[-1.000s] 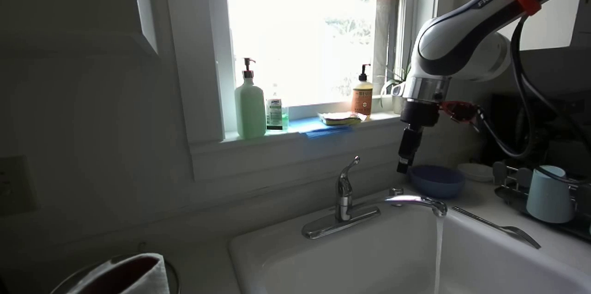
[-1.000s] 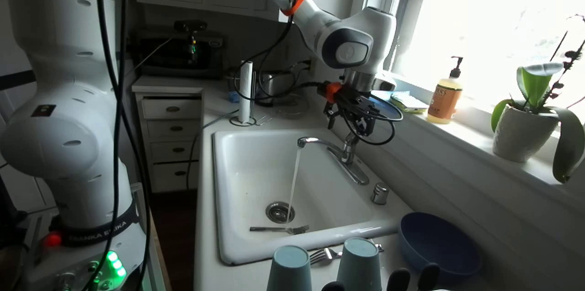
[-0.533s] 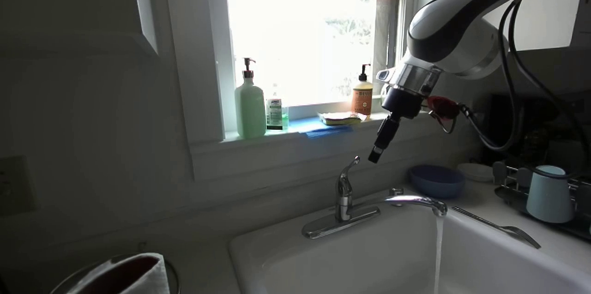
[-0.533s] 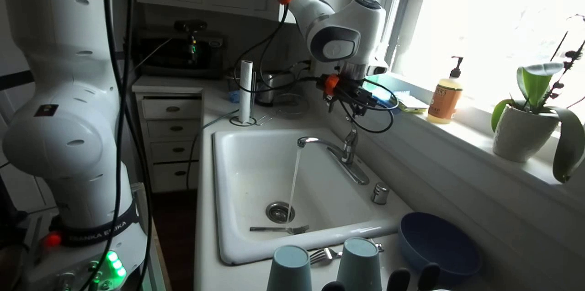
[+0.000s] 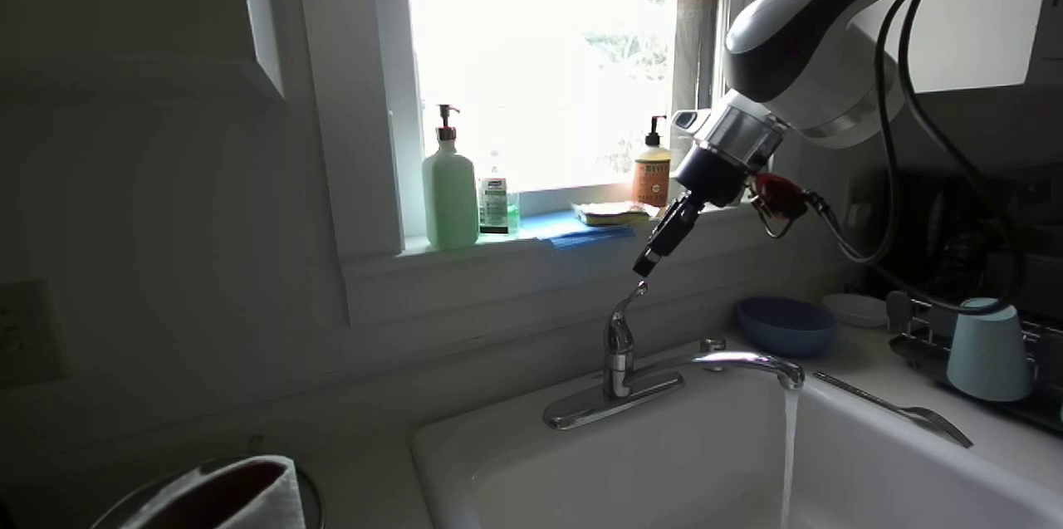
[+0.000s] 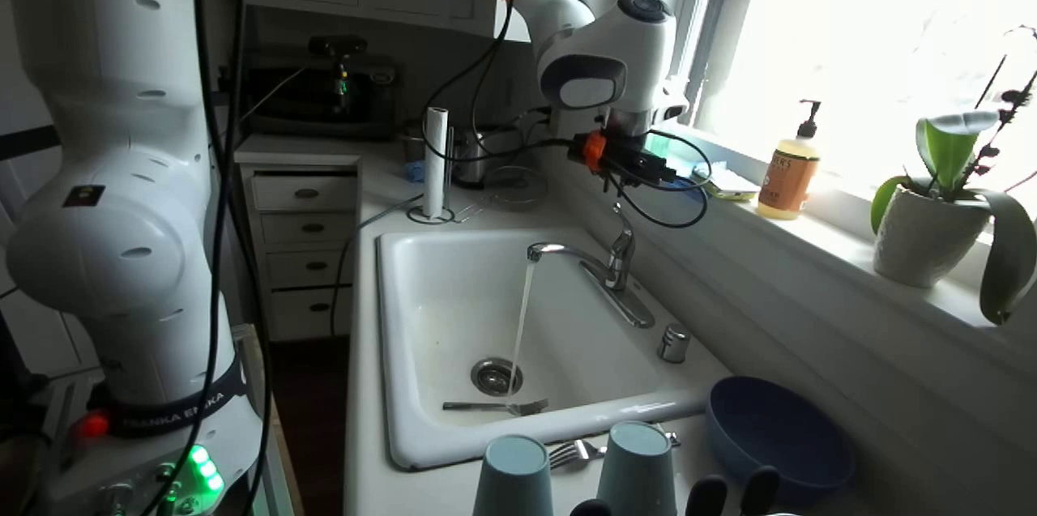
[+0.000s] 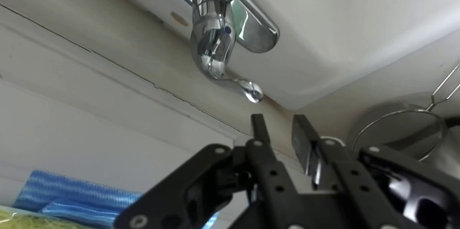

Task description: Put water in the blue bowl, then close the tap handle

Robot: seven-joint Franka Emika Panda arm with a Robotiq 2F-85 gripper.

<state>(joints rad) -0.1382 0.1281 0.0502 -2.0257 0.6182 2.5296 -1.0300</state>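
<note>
Along a kitchen wall (image 5: 166, 205) with a bright window (image 5: 548, 72), I have a pale counter (image 6: 429, 492) with a white sink (image 6: 433, 321) let into it. Reading left to right in an exterior view, I see my white lower arm (image 6: 105, 249), drawers (image 6: 306, 229), an upright white tube (image 6: 435, 164), the sink and, at four o'clock from it, the blue bowl (image 6: 778, 435) on the counter.

In an exterior view, again from the left, come a smooth green pump bottle (image 5: 451, 197) at the window, the short curved chrome tap handle (image 5: 619, 334) standing upright, and my black gripper (image 5: 646, 267), tilted, near the handle's tip at about twelve o'clock but apart from it. Then follow a long arched chrome spout (image 5: 747, 359), the plain round bowl at three o'clock from the handle, a thin stream of water (image 5: 790, 446) and a tapered pale cup (image 5: 988, 355).

An exterior view alone gives me the sink's floor: a metal fork (image 6: 486, 407) lies there at six o'clock from the round drain (image 6: 491, 377). My wrist view brings the handle close, its rounded tip at about eleven o'clock from the gripper; only there can I see the jaws, spread, with a clear gap between.
</note>
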